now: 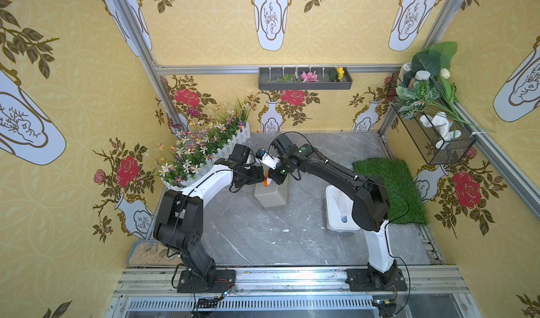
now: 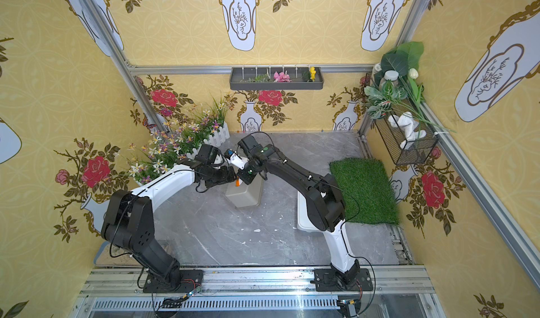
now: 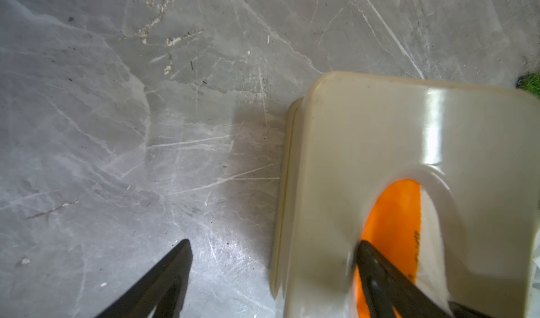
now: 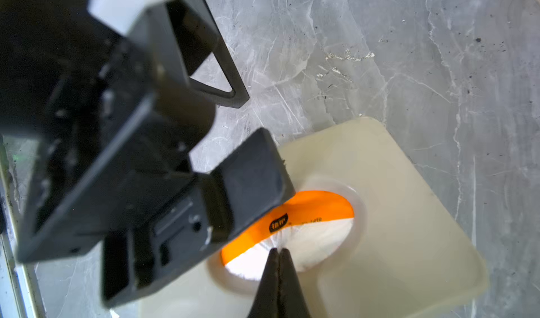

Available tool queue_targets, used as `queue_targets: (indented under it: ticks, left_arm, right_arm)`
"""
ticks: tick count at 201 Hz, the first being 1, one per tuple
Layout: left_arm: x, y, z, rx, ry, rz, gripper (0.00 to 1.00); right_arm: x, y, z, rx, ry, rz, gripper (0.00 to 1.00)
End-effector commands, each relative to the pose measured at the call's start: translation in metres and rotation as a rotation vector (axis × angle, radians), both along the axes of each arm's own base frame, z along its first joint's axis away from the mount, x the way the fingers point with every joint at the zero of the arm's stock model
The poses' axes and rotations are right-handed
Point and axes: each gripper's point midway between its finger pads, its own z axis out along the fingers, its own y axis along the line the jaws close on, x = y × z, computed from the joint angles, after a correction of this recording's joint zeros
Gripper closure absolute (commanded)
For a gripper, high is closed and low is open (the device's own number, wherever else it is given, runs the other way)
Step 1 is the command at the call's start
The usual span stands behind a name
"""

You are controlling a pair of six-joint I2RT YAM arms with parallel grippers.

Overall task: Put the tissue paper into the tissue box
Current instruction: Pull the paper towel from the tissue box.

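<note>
The beige tissue box [image 1: 271, 198] [image 2: 245, 198] stands mid-table, with its oval opening facing up. Inside the opening I see an orange wrapper [image 4: 306, 208] [image 3: 394, 214] and white tissue paper [image 4: 315, 240]. My right gripper [image 4: 279, 250] [image 1: 273, 180] is shut, its tips pinching the tissue paper, which puckers toward them at the opening. My left gripper [image 3: 274, 243] [image 1: 260, 179] is open and straddles one side wall of the tissue box [image 3: 380, 132]. One of its fingers [image 3: 374, 266] is in the opening and the other is outside, above the table.
A white container [image 1: 339, 214] sits to the right under the right arm, next to a green grass mat [image 1: 391, 185]. A fenced flower bed [image 1: 204, 155] runs along the left. A sand tray [image 1: 146, 255] lies front left. Small white scraps [image 1: 285, 230] dot the marble table.
</note>
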Motion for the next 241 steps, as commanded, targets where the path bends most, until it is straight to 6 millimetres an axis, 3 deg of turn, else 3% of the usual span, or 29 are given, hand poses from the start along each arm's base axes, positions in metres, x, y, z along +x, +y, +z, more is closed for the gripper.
queue_targets:
  ticks: [1,52,78,124,165,190,241]
  left_arm:
    - [-0.003,-0.001,-0.008,0.013,0.012,-0.001,0.10]
    - [-0.005,-0.008,-0.012,0.016,0.012,-0.009,0.11]
    - [-0.003,-0.012,-0.010,0.016,0.005,-0.010,0.11]
    - [0.011,-0.005,0.020,0.042,-0.085,0.028,0.10]
    - [0.013,-0.001,0.035,0.064,-0.120,0.032,0.09]
    - [-0.003,0.000,0.034,0.056,-0.098,0.017,0.10]
    - [-0.063,-0.002,0.043,0.002,-0.112,-0.027,0.11]
  right_arm:
    - [0.003,0.015,0.017,0.087,-0.020,0.000,1.00]
    - [-0.004,0.011,-0.004,0.072,0.028,-0.028,1.00]
    - [-0.006,0.013,-0.003,0.093,0.014,-0.051,1.00]
    - [-0.011,0.009,0.000,0.106,-0.010,-0.084,1.00]
    - [-0.010,0.002,-0.003,0.089,-0.005,-0.124,1.00]
    - [-0.012,0.002,-0.006,0.091,0.016,-0.150,1.00]
    - [-0.018,0.000,-0.019,0.078,0.063,-0.191,1.00]
